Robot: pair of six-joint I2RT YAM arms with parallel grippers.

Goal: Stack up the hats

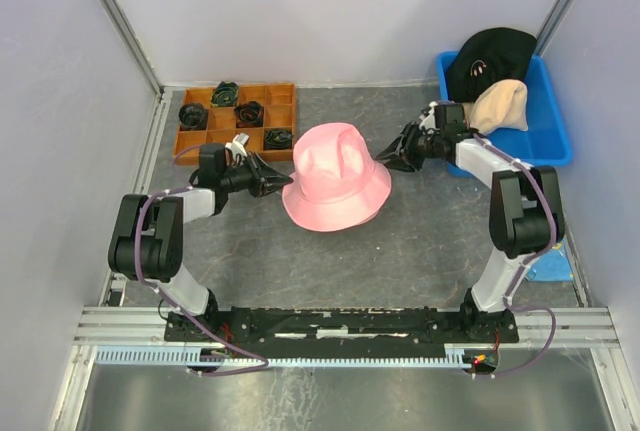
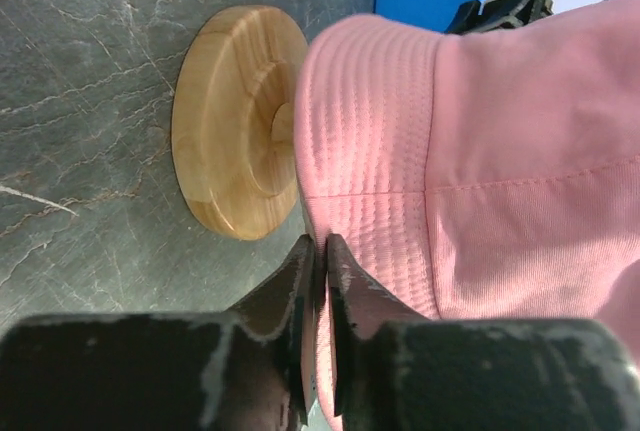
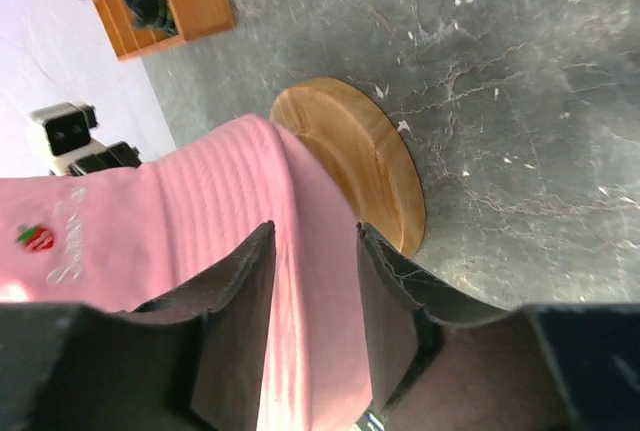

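So the pink hat sits on the wooden stand between the arms — left tool pinched shut on its brim, right tool gaping around the opposite edge. The black hat and beige hat wait in the blue bin — right arm's side

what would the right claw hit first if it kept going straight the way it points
The pink bucket hat: its brim sits between the open fingers of the right claw, so it would likely push into the crown next.
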